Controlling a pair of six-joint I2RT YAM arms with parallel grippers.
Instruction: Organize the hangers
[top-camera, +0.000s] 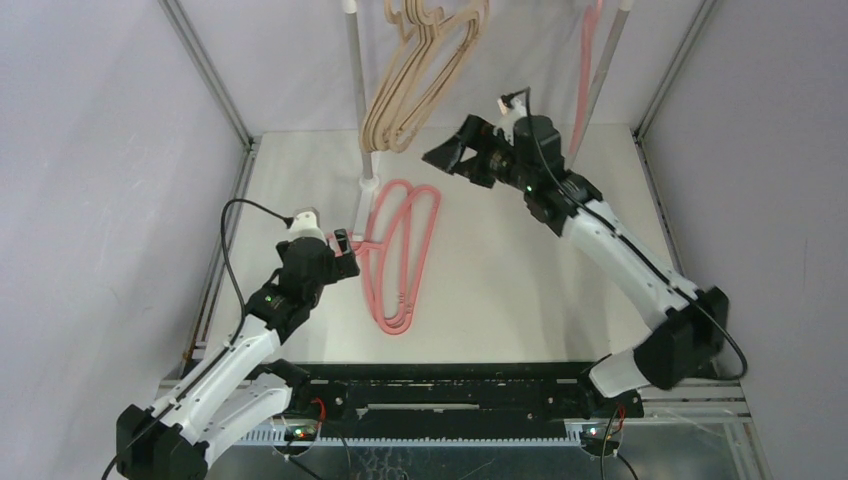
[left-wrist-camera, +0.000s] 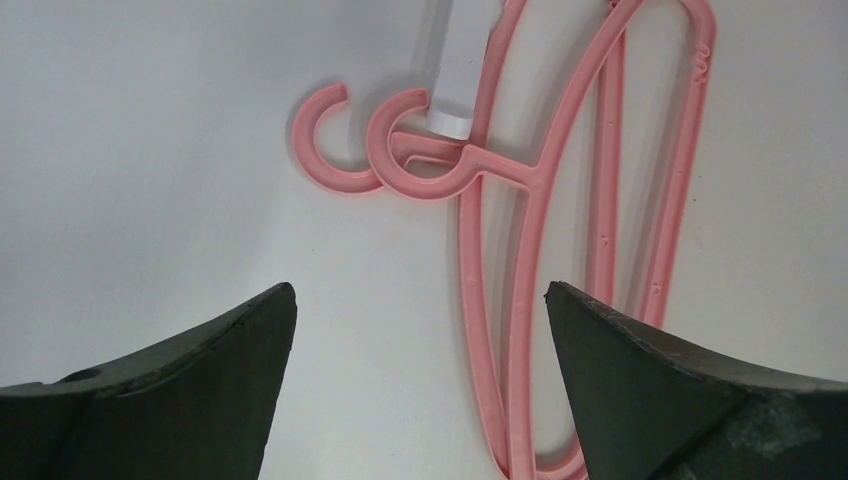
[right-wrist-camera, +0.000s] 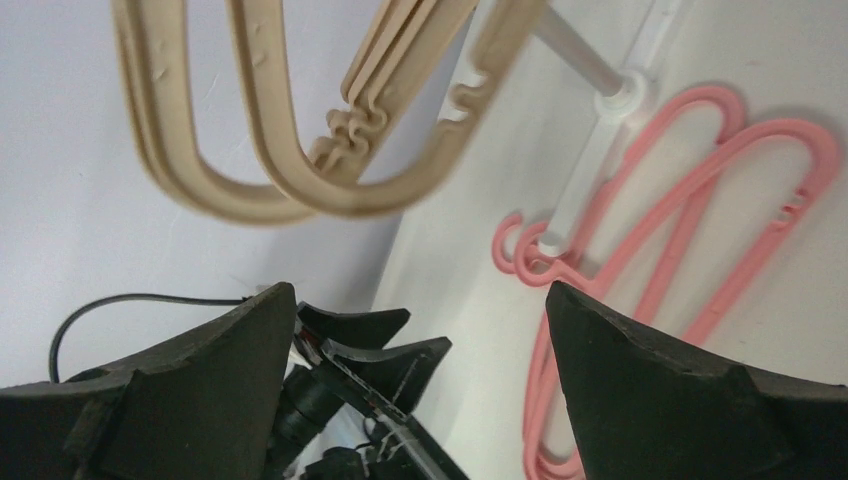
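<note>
Left end effector (left-wrist-camera: 420, 300) hovers, fingers apart, over pink hangers (left-wrist-camera: 603, 200) stacked flat on the desk (top-camera: 520, 270). The right end effector (right-wrist-camera: 420, 300), also spread, faces beige hangers (right-wrist-camera: 350, 205) hanging on the rack (top-camera: 355, 90). They look light, stiff and probably slick, so pinching near a hook (left-wrist-camera: 330, 180) seems surest. The white rack foot (left-wrist-camera: 462, 70) ends right at the hooks, crowding the approach.

Beige hangers (top-camera: 420, 75) hanging bunched on rack, pink hangers (top-camera: 398, 250) flat on table
</note>
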